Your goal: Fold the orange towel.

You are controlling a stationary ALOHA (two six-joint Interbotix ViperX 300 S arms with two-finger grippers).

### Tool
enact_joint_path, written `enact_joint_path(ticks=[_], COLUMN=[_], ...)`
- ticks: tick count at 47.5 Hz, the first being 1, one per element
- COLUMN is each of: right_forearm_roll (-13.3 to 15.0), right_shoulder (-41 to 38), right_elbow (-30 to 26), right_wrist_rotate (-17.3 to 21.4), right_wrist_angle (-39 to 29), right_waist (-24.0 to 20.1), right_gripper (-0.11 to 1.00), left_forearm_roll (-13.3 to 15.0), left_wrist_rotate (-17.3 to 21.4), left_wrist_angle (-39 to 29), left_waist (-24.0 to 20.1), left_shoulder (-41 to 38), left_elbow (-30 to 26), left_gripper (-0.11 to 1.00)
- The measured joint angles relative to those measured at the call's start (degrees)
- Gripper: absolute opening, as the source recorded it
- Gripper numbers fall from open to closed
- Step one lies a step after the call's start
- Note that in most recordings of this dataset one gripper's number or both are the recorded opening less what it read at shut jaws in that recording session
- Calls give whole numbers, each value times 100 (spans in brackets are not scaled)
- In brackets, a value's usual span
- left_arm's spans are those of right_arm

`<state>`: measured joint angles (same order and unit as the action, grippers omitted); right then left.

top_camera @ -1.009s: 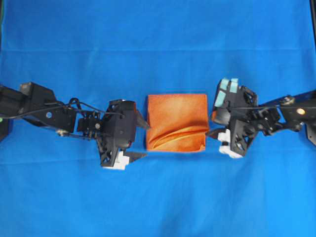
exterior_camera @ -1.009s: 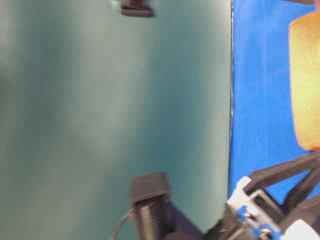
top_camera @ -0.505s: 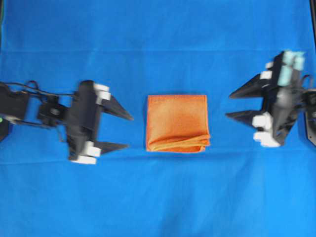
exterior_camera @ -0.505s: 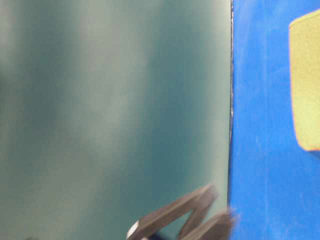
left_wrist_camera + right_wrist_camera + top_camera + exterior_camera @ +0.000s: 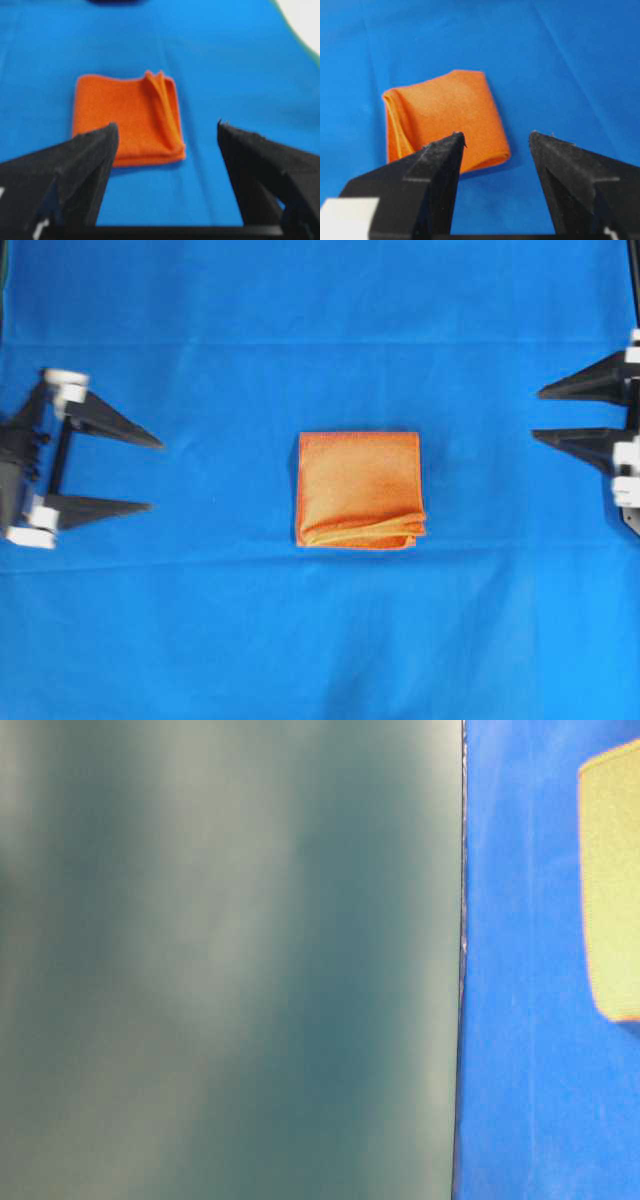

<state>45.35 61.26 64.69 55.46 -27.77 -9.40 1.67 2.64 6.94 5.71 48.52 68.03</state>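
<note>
**A:** Your orange towel (image 5: pixel 358 489) sits in the middle of the blue table (image 5: pixel 320 640), already down to a compact square of several layers. Three sides look like clean folds or flush edges; the side nearer the bottom of the overhead view shows loose hems stacked and slightly fanned.

**B:** How will it behave if I take hold again?

**A:** By its look, expect it to be light, soft and limp. It will drape and sag from any pinch, and the layers can slide apart. I'd say it is neither fragile nor slippery. If you want to tidy it, pinch through the whole stack at the two corners of that fanned side, not the top layer alone.

**B:** And the grippers?

**A:** Your left gripper (image 5: pixel 148 475) stands well to the towel's left, jaws spread apart, holding nothing. Your right gripper (image 5: pixel 537 415) stands well to the towel's right, jaws likewise apart and empty. Neither touches the towel.
</note>
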Motion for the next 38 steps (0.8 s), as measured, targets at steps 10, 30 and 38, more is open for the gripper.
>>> enact_joint_path(ticks=[10, 30, 38], right_forearm_roll=[62, 62, 62], right_shoulder=[765, 984, 984], right_elbow=[642, 1090, 1090], right_wrist_rotate=[53, 114, 114], right_wrist_angle=[0, 492, 510], right_waist=[158, 642, 650], right_gripper=[60, 60, 60], left_forearm_roll=[0, -9, 0], left_wrist_rotate=[9, 9, 9], left_wrist_angle=[9, -18, -18], left_waist=[-325, -510, -501], left_shoulder=[1055, 1802, 1793], left_elbow=[782, 1389, 1389], left_gripper=[74, 74, 74])
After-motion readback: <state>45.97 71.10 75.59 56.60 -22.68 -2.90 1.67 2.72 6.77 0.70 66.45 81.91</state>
